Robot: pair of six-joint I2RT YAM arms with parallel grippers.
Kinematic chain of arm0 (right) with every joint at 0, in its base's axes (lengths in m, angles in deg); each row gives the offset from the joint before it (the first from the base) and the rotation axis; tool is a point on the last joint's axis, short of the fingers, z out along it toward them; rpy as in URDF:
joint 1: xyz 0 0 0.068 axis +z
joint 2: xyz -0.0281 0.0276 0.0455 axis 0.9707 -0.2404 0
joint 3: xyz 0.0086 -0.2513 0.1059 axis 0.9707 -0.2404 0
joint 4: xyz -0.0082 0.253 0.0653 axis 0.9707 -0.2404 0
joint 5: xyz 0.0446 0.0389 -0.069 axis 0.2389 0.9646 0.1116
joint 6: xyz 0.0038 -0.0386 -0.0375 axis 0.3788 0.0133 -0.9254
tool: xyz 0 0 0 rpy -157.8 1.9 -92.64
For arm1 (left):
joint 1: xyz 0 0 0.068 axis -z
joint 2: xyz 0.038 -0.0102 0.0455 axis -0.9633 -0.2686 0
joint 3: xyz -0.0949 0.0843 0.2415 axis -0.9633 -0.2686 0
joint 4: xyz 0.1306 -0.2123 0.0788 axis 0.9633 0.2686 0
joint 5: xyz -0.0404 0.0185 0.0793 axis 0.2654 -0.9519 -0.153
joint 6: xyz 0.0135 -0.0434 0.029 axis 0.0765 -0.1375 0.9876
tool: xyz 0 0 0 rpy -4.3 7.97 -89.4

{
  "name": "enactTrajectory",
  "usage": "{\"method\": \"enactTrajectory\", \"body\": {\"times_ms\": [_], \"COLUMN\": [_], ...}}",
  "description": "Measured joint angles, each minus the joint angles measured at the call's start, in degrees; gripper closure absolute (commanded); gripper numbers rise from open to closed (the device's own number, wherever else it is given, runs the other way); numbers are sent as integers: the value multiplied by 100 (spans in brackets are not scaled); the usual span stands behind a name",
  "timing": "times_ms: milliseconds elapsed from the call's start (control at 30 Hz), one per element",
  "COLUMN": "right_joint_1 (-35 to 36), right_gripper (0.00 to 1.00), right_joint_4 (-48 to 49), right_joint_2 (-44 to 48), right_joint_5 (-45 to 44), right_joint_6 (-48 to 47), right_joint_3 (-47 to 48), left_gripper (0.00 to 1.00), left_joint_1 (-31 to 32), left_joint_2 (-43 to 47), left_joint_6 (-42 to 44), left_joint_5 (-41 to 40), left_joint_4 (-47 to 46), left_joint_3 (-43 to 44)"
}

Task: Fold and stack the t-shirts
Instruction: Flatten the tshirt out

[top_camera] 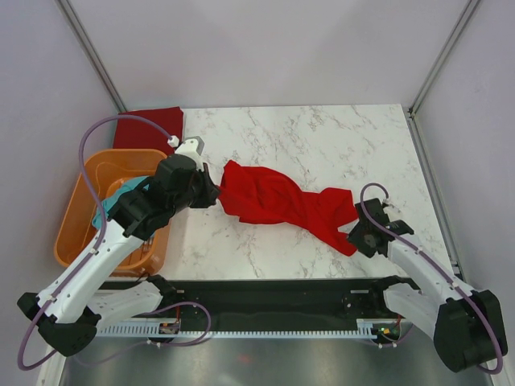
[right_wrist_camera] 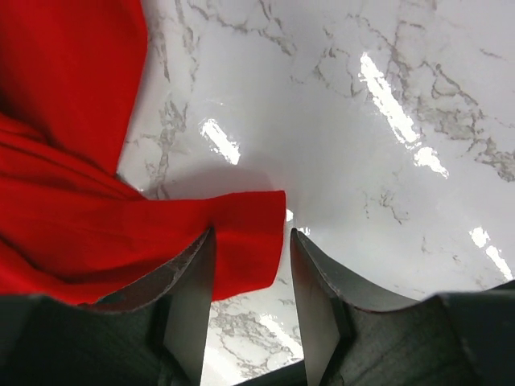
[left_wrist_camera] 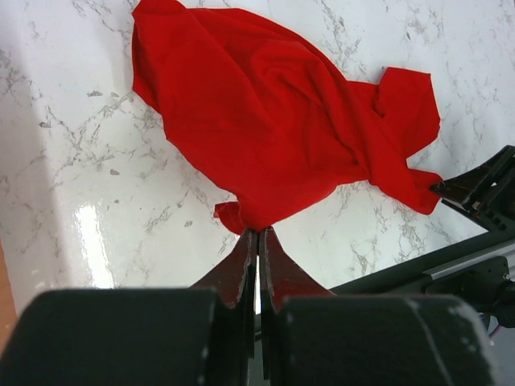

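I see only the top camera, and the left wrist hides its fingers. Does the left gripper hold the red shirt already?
Observer: Yes. The left wrist view shows the left gripper shut on a fold at the edge of the bright red t-shirt.
Operator: And the right one?
Observer: The right gripper is open. A corner of the shirt lies between its fingers, not pinched yet.
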Motion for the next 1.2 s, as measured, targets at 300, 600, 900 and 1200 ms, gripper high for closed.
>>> {"method": "enactTrajectory", "body": {"times_ms": [300,600,900,1200], "right_joint_1": [7,11,-439,-1449], "right_gripper": [73,100,100,100], "right_joint_4": [422,208,-219,-479], "right_joint_2": [-332,-623,-695,-1073], "right_joint_5": [-334,-927,-1617,-1556], "right_joint_6": [33,7,-306,-730], "right_joint_3": [-140,457,2828,3348], "left_gripper": [98,98,98,98], "left_joint_1": [0,-59,-415,-566], "left_joint_2": [7,-127,-184,-116], "left_joint_6": [0,28,278,463], "left_joint_5": [33,-258,-892,-1390], "left_joint_4": [2,35,352,682], "left_joint_3": [-20,13,396,715]}}
